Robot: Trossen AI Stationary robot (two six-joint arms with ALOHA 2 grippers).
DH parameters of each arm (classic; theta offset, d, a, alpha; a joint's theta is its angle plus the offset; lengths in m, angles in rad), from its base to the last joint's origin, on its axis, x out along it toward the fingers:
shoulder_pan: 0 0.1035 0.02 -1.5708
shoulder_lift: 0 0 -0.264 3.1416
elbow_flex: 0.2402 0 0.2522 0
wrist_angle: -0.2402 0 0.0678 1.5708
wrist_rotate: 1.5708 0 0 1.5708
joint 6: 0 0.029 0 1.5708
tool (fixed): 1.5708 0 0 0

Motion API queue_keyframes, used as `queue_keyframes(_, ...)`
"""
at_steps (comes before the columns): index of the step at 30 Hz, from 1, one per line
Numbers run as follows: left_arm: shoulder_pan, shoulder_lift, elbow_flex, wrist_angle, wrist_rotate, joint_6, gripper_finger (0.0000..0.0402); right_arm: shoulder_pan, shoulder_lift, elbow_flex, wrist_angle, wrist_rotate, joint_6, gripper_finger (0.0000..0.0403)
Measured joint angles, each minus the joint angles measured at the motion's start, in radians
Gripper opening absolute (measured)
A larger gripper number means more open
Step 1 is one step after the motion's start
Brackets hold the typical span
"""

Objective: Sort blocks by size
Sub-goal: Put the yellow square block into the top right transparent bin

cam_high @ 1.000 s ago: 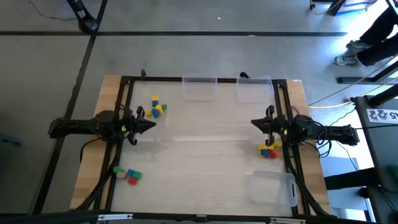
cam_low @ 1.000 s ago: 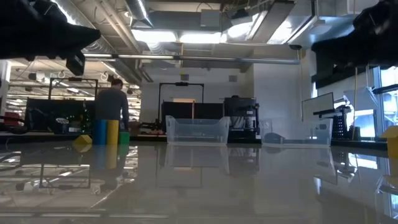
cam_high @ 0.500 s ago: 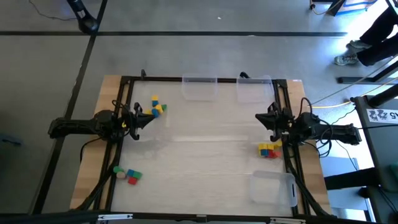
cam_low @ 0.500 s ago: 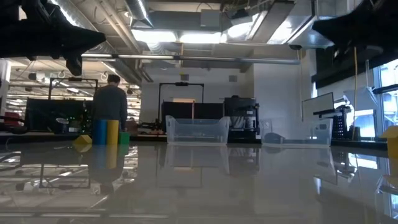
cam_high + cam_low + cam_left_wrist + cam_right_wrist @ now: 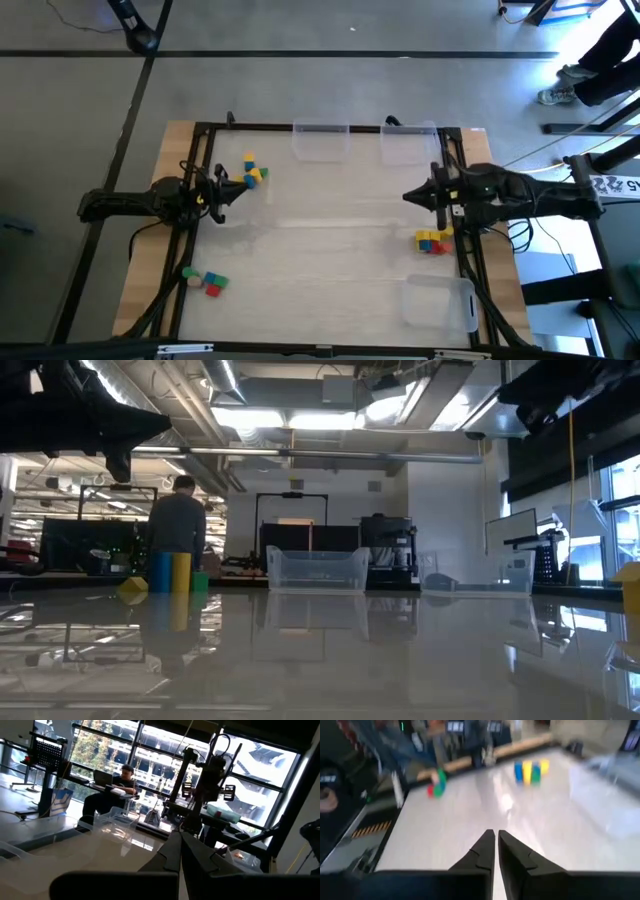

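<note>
Fingers (image 5: 496, 851) shut in wrist views; overhead, low and right wrist views show blocks (image 5: 433, 241).

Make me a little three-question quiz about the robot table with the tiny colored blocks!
1. True or false: the right gripper holds a block.
2. How many clear bins are on the table?
A) one B) three C) five
3. Fill in: the block cluster by the right arm has red, blue and ____ blocks.

Key: 1 false, both the right and left gripper are shut on nothing; 2 B; 3 yellow.
</note>
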Motion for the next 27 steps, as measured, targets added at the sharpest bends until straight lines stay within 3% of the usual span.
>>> queue_keyframes(6,0.000,0.000,0.000,-0.001,-0.044,0.039,0.0000,0.000,0.144,0.128,-0.279,-0.095,0.127,0.0025)
queue_keyframes(12,0.000,0.000,0.000,-0.001,-0.052,0.069,0.0000,0.000,0.264,0.130,-0.479,-0.170,0.250,0.0025)
queue_keyframes(22,0.000,0.000,0.000,-0.001,-0.055,0.117,0.0000,0.000,0.457,0.130,-0.684,-0.170,0.308,0.0026)
queue_keyframes(27,0.000,0.000,0.000,-0.006,-0.055,0.063,0.0000,0.000,0.529,0.130,-0.709,-0.210,0.313,0.0045)
